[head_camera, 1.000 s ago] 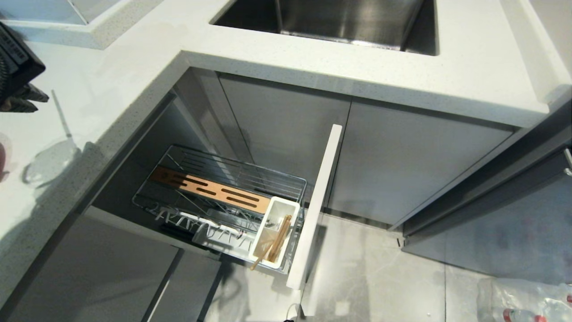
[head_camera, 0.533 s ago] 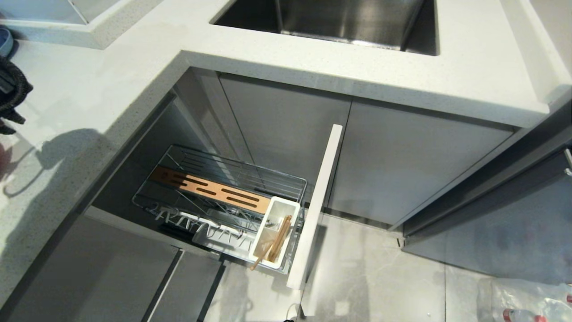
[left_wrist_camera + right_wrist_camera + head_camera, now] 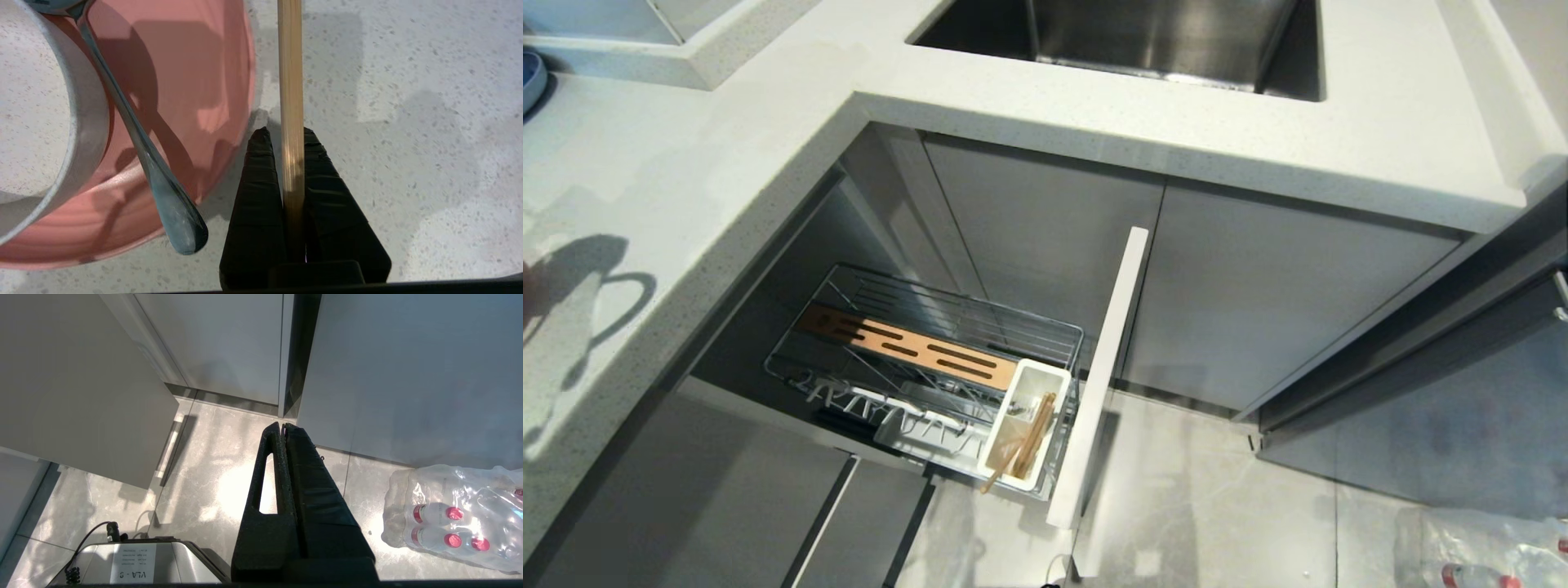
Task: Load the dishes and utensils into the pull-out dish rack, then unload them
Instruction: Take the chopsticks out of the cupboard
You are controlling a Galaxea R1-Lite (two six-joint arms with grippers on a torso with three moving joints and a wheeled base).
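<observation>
Gone from the head view's left edge since a second ago: the left arm. Thin light wooden chopstick [image 3: 291, 81] sits clamped in the left pincer [image 3: 284, 136], over the speckled white surface [image 3: 408, 122], just beside the pale-pink plate [image 3: 192, 81] carrying the slim grey metal spoon [image 3: 155, 179]. Step, as judged: unloading. Next: lower and release. Chrome wire pull-out dish rack [image 3: 849, 359] stands open; more chopsticks [image 3: 1029, 445] remain in its white plastic caddy [image 3: 1045, 384]. Right pincer [image 3: 284, 425] closed, empty, pointing floorward.

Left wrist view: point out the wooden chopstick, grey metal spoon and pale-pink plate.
thin light wooden chopstick [image 3: 290, 81], left wrist view, bare shaft beyond the fingers.
slim grey metal spoon [image 3: 175, 212], left wrist view, broad handle end.
large flat pale-pink plate [image 3: 196, 81], left wrist view, bare inner surface.
</observation>
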